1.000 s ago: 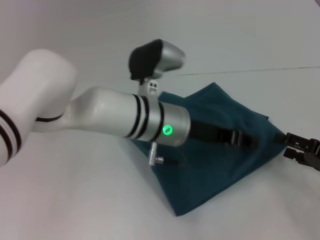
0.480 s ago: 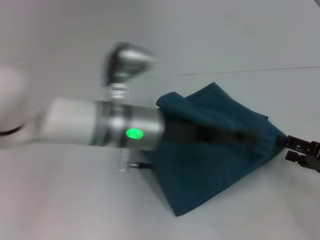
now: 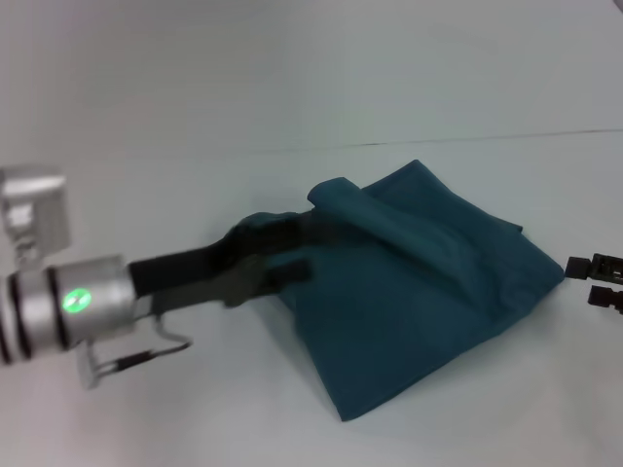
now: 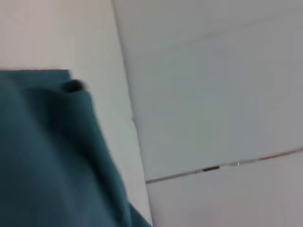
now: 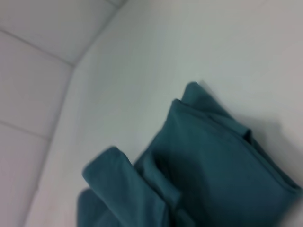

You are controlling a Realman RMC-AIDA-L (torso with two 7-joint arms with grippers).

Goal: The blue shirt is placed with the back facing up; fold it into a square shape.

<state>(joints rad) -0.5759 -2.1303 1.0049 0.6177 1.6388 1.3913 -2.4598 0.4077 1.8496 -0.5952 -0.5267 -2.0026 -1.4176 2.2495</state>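
Item: the blue shirt (image 3: 419, 292), folded into a rough bundle on the white counter (image 3: 195, 409), toward its right side. Soft, light, limp knit; best pinched at a hem corner. Left end effector (image 3: 277, 258) at shirt's left edge, finger spread indeterminable. Right end effector (image 3: 602, 282) parked at counter's right edge, apparently spread.

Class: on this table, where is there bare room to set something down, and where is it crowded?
Bare white tabletop lies in front of the dark teal-blue knit shirt and behind it. Crowded: the shirt's left edge, where the left gripper is drawing back, and its right corner beside the right gripper.
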